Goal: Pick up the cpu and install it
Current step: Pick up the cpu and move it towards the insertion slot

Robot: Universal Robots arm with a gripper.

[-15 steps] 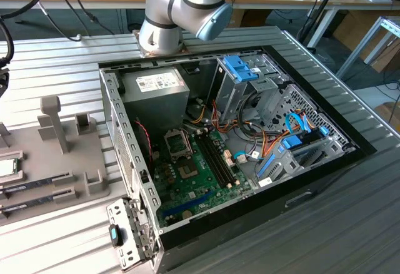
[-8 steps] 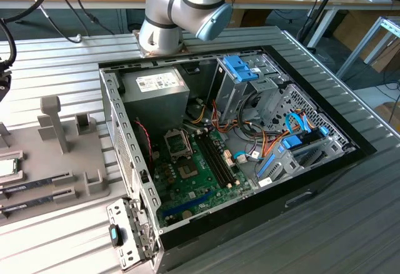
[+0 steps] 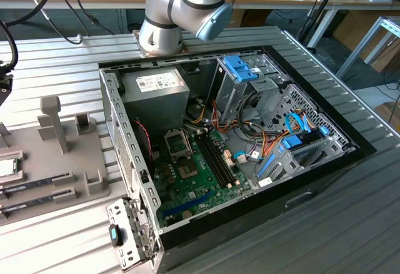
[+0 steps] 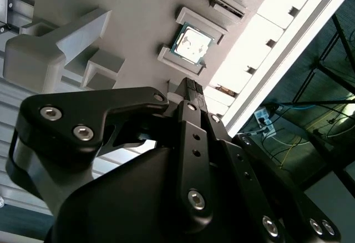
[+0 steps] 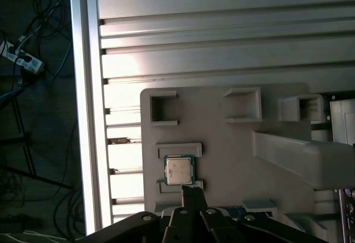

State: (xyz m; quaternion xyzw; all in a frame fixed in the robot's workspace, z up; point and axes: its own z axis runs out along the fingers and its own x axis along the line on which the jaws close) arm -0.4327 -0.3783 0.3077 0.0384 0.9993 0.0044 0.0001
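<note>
Tool (image 4: 194, 87) first: the black linkages run down to one narrow tip and the two fingers meet there, so it is closed, with nothing between them. Same read in the first wrist view, tool (image 5: 191, 190) pinched to a point.

Working down by size in the exterior view, the ribbed metal surface (image 3: 350, 224) carries everything. The open computer case (image 3: 115, 136) lies on its side on it, with the arm (image 3: 187, 5) rising behind. Inside are the power supply (image 3: 156, 89), then the green motherboard (image 3: 200, 174), and on it the socket (image 3: 177, 144), its hinged frame apparently raised. Towards the exterior view's left lies a grey fixture plate (image 3: 37, 155), with memory sticks (image 3: 37, 185) lying in its slots.

Now the cpu (image 4: 192, 44): it sits flat, silver top up, in a small nest (image 5: 178, 148) on that plate, not lifted. In both wrist views the cpu (image 5: 179, 170) lies straight ahead of the tool tip, just beyond it and clear of the fingers. It is square, so no long axis to speak of; its edges run parallel to the nest walls. How high the tip hangs above it, I cannot tell. The socket is well apart, across in the case.
</note>
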